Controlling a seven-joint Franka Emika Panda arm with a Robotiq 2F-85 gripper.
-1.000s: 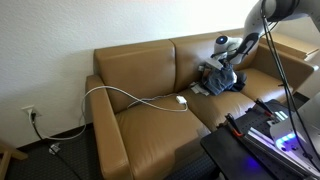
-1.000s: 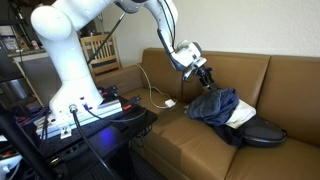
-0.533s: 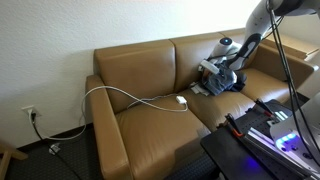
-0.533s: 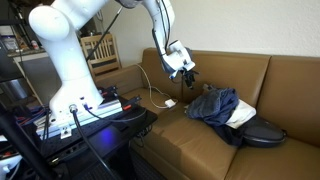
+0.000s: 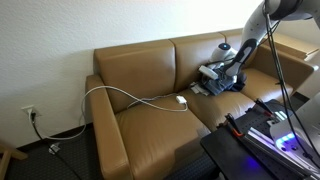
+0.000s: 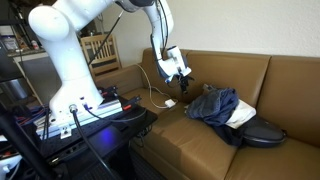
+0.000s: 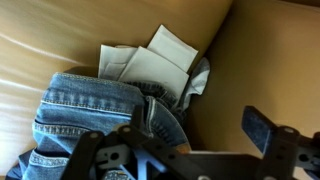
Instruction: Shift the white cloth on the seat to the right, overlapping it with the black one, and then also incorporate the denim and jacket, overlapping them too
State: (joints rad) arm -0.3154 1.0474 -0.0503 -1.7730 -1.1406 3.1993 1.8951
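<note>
Item: your gripper, jaws spread wide and empty, hanging over the seat near the backrest, just beside the pile.

Item: the white cloth, folded flat with crisp square corners, tucked against the backrest crease under the denim, which is heavy, stitched and rumpled.

Item: the black one, soft and low, at the pile's far edge.

Judgement: you are set to gather the heap tighter.
</note>
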